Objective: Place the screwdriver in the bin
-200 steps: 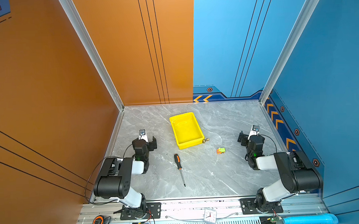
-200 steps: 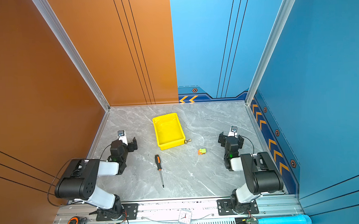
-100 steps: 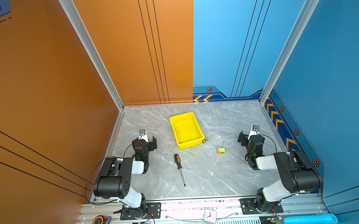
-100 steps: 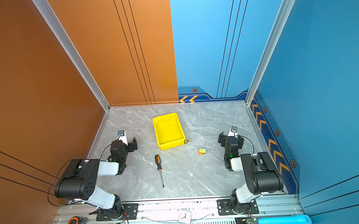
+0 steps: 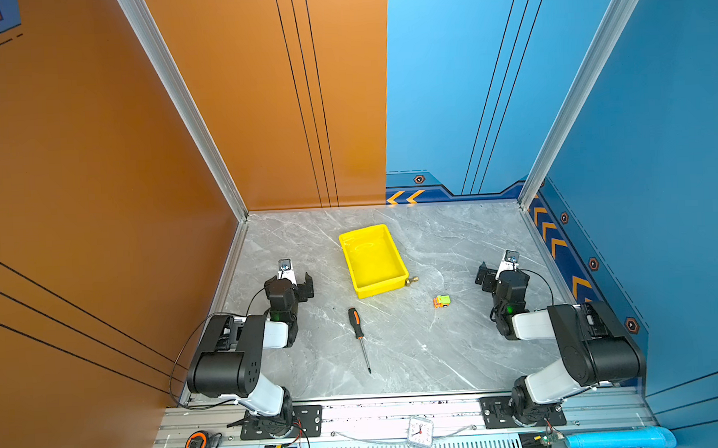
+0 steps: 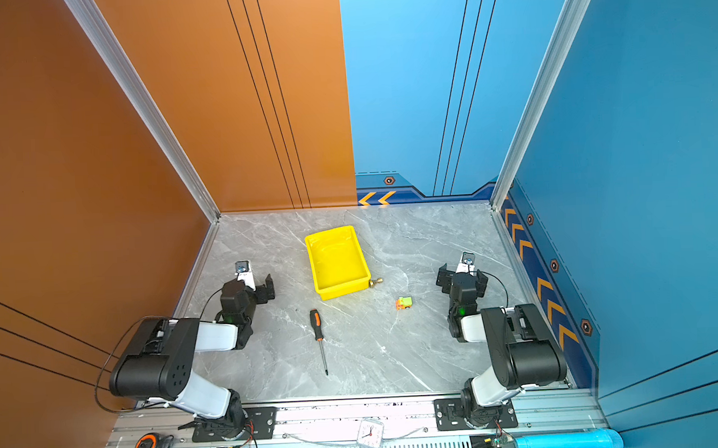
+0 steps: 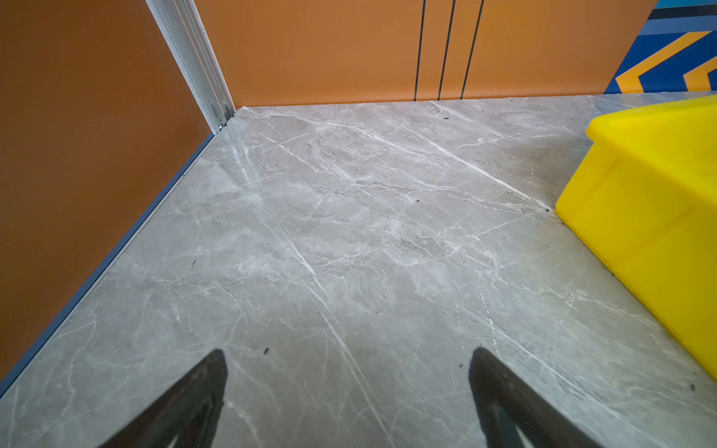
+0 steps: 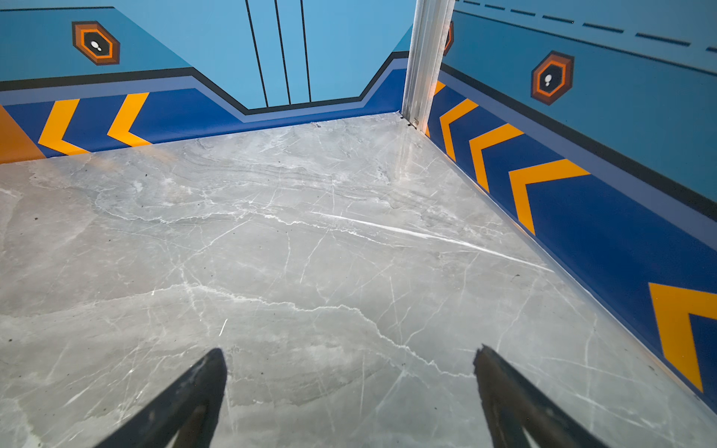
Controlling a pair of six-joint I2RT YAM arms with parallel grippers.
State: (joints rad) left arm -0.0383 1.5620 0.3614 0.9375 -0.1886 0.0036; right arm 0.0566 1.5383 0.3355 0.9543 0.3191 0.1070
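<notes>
Top view: screwdriver [image 5: 359,337] lies near my left gripper [image 5: 290,283], which gapes empty.
Plan: I'd pinch the handle [image 5: 354,318] crosswise.

Foreground: left tool [image 7: 347,391] spread wide (only dark tips visible) above grey marble tabletop [image 7: 349,232]; yellow bin [image 7: 652,209] alongside, apart; orange walls [image 7: 329,50] behind.

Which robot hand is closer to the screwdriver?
Left. The left gripper is just left of the screwdriver; the right gripper is far right, beyond the toy car.
</notes>
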